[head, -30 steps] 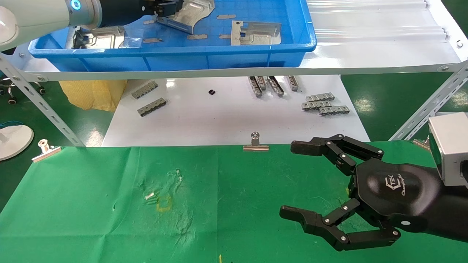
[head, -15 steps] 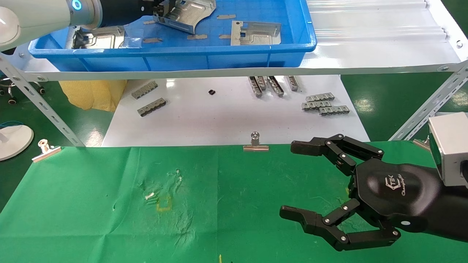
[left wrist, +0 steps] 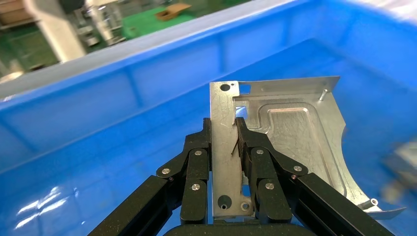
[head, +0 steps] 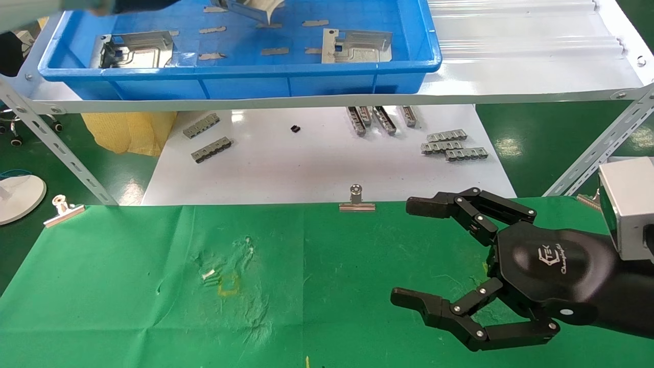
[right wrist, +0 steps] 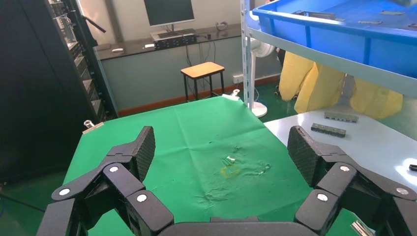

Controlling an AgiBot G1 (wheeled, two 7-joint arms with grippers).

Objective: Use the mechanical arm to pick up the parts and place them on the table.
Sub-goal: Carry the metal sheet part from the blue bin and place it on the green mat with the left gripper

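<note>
Grey ribbed bars (head: 453,144) lie scattered on the white tabletop (head: 306,168) (under the blue tray (head: 240,76)).

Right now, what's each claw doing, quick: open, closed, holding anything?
Left gripper: jaws shut on a silver metal part, lifted above the blue tray.
Right gripper: jaws open, empty, over the green table.

Before you lies the green surface (head: 127,286), its cloth wrinkled and pinned at the far edge by three clips (head: 356,201). Beyond it a white top (head: 306,163) carries grey bars (head: 452,144) in loose groups and one small black piece (head: 295,129). On the shelf (head: 521,61) above sits a blue tray (head: 245,76) with two plates (head: 357,46) and tape strips (head: 275,51).
</note>
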